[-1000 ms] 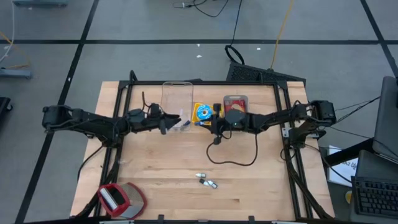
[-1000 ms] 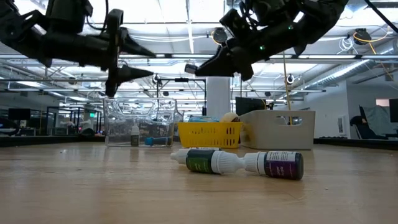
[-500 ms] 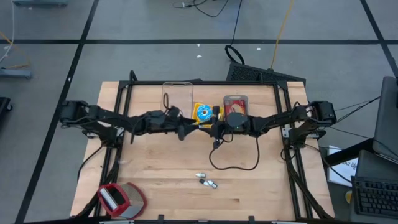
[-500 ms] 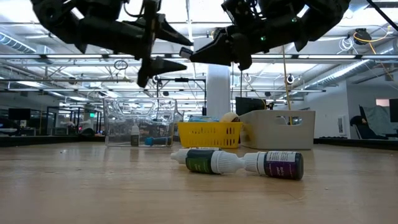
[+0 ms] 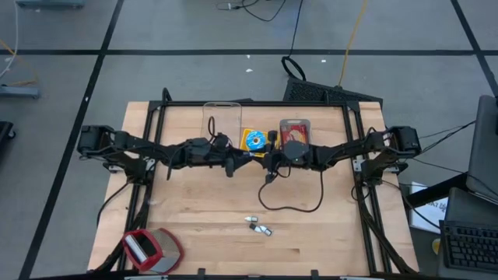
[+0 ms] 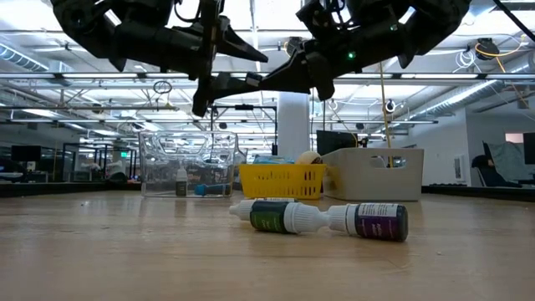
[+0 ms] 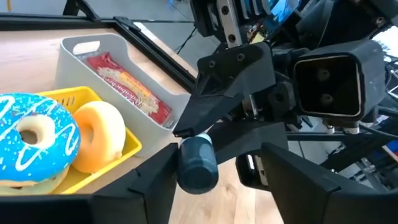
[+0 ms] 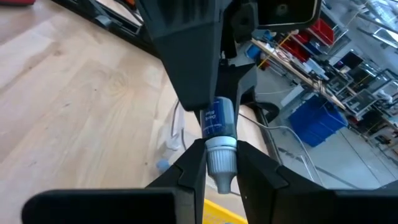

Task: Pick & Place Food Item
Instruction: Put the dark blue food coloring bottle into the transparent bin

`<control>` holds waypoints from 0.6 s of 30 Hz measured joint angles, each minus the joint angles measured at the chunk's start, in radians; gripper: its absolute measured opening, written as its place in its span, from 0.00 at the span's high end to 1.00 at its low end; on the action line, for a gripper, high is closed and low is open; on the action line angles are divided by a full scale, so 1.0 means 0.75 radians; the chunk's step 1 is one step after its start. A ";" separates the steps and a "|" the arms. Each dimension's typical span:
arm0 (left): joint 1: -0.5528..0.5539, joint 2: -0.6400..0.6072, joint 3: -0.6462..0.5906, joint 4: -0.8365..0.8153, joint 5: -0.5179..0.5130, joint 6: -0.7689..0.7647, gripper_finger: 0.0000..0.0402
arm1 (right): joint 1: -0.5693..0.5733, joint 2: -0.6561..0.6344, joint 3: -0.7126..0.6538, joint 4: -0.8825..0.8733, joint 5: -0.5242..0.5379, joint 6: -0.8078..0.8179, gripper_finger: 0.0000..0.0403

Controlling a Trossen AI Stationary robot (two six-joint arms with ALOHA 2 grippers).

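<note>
A small bottle [image 8: 217, 121] with a blue label and a white cap hangs in the air over the middle of the table, with my right gripper [image 8: 219, 163] shut on it. My left gripper [image 7: 214, 186] has come up from the table's left, facing the right one. It is open, with one finger on each side of the bottle's dark far end [image 7: 198, 163]. In the high view the two grippers meet tip to tip [image 5: 255, 158] in front of the yellow basket [image 5: 250, 141]. My right gripper pinches the bottle's white cap end [image 8: 221, 155] between its two fingers. The fingers run about level from the table's right, along the bottle. The bottle sticks out past the fingertips toward the left gripper, clear of the table. My left gripper: I cannot tell whether its fingers touch the bottle.
At the far edge stand a clear container [image 5: 221, 124], the yellow basket with a blue doughnut [image 7: 37, 134] and a yellow one [image 7: 102, 137], and a grey bin [image 7: 81, 46] holding a red packet. Three small bottles [image 6: 322, 219] lie near the front. A black cable [image 5: 292, 198] loops below the right arm.
My left gripper has moved toward the table's right, from in front of the clear container to the right gripper, and rose slightly. Its fingers now stand around the free end of the bottle. The right gripper has stayed in place with the bottle.
</note>
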 joint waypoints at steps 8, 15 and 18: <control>0.017 0.000 0.000 -0.026 0.003 0.016 0.63 | 0.000 0.000 0.000 0.001 0.001 0.000 0.85; 0.049 0.000 0.000 -0.076 0.019 0.046 0.82 | -0.002 0.000 0.000 0.002 0.008 0.000 0.85; 0.066 0.000 0.000 -0.074 0.025 0.102 0.88 | -0.003 0.000 0.000 0.001 0.009 0.002 0.84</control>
